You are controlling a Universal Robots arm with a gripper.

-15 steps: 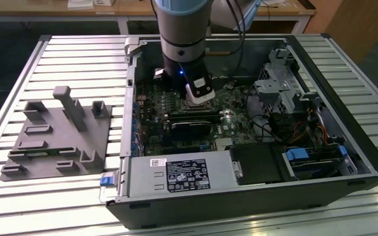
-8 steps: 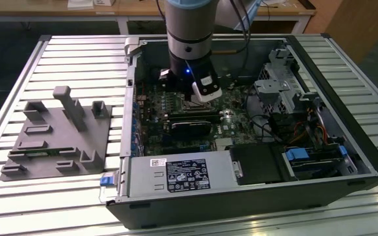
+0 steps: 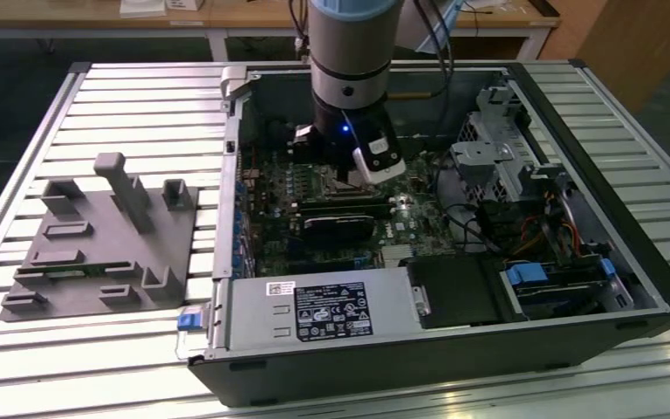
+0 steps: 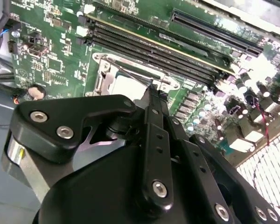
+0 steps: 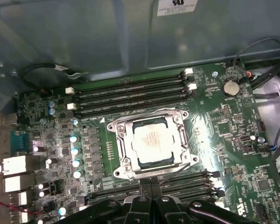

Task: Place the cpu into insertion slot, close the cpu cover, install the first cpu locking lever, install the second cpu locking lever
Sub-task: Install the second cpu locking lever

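The cpu point(image 5: 151, 142) lies silvery and flat inside the insertion slot point(image 5: 186, 157) on the green motherboard. The cpu cover point(image 5: 122, 140) is down around it as a metal frame. One thin wire lever point(image 5: 149, 112) runs along the slot's far side. A second lever point(image 5: 177, 170) slants from the slot's corner toward my gripper point(image 5: 150, 183). The gripper's fingers are pressed together, their tips at that lever's end; I cannot tell whether they touch it. In the second wrist view the gripper point(image 4: 151, 93) points at the cpu point(image 4: 128, 86). In the exterior view the gripper point(image 3: 352, 179) hangs inside the open computer case.
Long black memory slots point(image 5: 130, 95) flank the socket on both sides. A grey labelled power-supply box point(image 3: 324, 310) sits at the case's near edge, with drive bays and cables point(image 3: 487, 218) at the exterior view's right. A grey moulded fixture point(image 3: 102, 244) lies on the slatted table.
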